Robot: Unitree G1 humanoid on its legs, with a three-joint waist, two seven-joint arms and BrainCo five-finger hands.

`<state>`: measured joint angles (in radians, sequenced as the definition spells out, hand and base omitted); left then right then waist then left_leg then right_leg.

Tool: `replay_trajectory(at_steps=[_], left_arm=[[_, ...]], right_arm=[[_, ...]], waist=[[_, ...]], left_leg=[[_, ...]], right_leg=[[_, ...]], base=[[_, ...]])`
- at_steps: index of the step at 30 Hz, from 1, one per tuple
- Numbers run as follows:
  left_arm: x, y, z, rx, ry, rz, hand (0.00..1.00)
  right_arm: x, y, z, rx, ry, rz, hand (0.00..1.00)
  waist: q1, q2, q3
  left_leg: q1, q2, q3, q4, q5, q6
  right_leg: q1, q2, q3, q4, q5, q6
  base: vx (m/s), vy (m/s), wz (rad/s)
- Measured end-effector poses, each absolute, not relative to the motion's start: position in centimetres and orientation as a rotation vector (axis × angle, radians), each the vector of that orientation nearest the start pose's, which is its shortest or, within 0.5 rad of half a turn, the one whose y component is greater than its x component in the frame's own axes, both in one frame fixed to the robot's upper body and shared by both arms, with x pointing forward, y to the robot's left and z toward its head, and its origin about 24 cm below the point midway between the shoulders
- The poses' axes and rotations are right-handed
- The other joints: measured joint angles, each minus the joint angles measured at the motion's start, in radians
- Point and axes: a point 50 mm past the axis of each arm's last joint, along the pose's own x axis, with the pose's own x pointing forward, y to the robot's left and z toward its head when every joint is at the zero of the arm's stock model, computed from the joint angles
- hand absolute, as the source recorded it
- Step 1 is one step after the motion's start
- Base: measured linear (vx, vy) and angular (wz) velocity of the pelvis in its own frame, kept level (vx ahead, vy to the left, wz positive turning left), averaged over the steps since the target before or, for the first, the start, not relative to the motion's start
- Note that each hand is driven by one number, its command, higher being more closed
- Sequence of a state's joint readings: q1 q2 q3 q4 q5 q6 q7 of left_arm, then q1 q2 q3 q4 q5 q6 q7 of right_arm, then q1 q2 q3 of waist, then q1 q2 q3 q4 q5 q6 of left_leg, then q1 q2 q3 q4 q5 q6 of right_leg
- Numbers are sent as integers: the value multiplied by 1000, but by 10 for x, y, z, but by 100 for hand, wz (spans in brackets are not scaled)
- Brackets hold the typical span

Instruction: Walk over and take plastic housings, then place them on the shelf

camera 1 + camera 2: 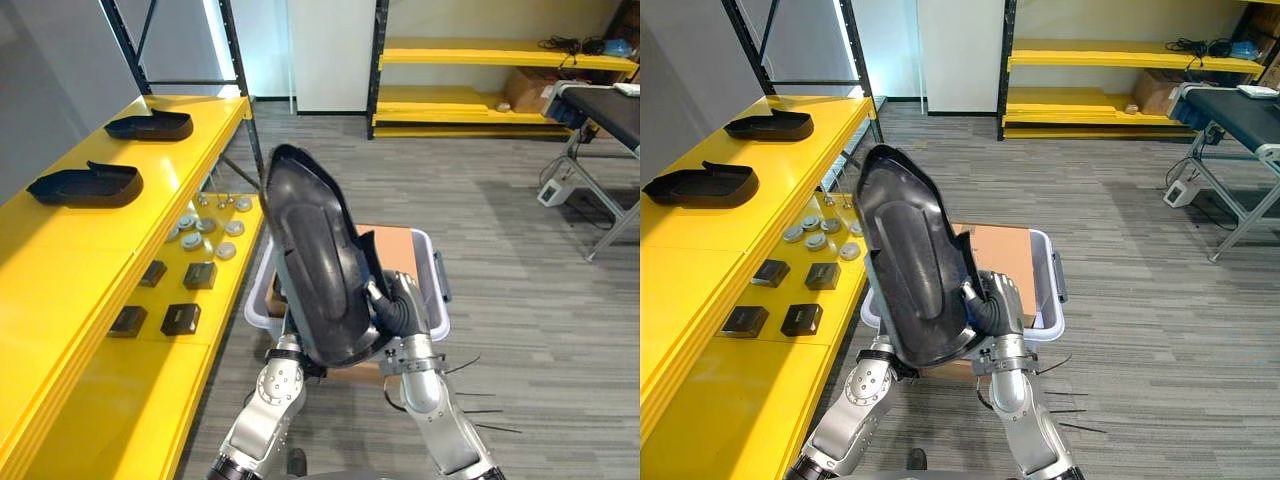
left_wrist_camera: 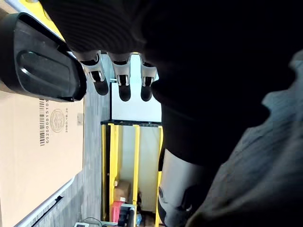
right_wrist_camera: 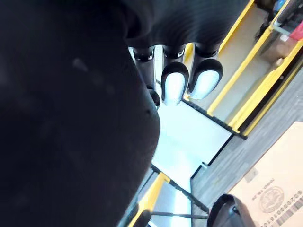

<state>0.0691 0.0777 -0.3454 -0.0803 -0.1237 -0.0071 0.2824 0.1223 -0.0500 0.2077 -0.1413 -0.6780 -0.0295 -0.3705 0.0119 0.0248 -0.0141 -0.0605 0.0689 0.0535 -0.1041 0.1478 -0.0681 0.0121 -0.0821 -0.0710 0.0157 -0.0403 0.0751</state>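
I hold a large black plastic housing (image 1: pixel 315 260) upright in my right hand, above a bin. My right hand (image 1: pixel 400 305) grips its right lower edge, fingers (image 3: pixel 173 85) curled against the dark shell. My left hand (image 2: pixel 124 78) is behind the housing's lower left side, its fingers relaxed alongside the shell. To my left runs the yellow shelf (image 1: pixel 100 260), and two more black housings (image 1: pixel 150 126) (image 1: pixel 88 185) lie on its top level. Another black housing (image 2: pixel 42 66) rests on the cardboard below.
A pale bin (image 1: pixel 436 300) with a cardboard box (image 1: pixel 395 250) sits on the floor under the housing. The lower shelf level carries small black boxes (image 1: pixel 180 318) and metal discs (image 1: pixel 205 225). A second yellow rack (image 1: pixel 480 55) stands far ahead, and a table (image 1: pixel 600 105) at right.
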Motion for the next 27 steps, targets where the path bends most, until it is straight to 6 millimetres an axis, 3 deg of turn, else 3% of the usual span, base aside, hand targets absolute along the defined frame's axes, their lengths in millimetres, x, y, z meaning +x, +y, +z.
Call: replay_trajectory(at_steps=[7,12,22,27], left_arm=[[224,114,38,-85,26,35,0],[221,117,44,-136,4,53,0],[220,110,53,-226,-26,-3,0],[219,98,54,-283,-11,-64,0]], right_arm=[[225,-161,58,-703,-181,-339,100],[224,-174,57,-721,-152,-404,100],[224,-174,57,-797,-158,-404,100],[225,-165,43,-827,-116,-348,100]], waist=[[-1,0,0],[1,0,0],[0,0,0],[-1,0,0]], left_leg=[[0,0,-2,0,0,0],[0,0,-9,0,0,0],[0,0,-12,0,0,0],[0,-1,-12,0,0,0]], right_leg=[[2,0,-3,0,0,0],[3,0,-6,0,0,0],[3,-1,-8,0,0,1],[3,-1,-8,0,0,0]], base=[[0,0,0],[0,0,0],[0,0,0],[0,0,0]])
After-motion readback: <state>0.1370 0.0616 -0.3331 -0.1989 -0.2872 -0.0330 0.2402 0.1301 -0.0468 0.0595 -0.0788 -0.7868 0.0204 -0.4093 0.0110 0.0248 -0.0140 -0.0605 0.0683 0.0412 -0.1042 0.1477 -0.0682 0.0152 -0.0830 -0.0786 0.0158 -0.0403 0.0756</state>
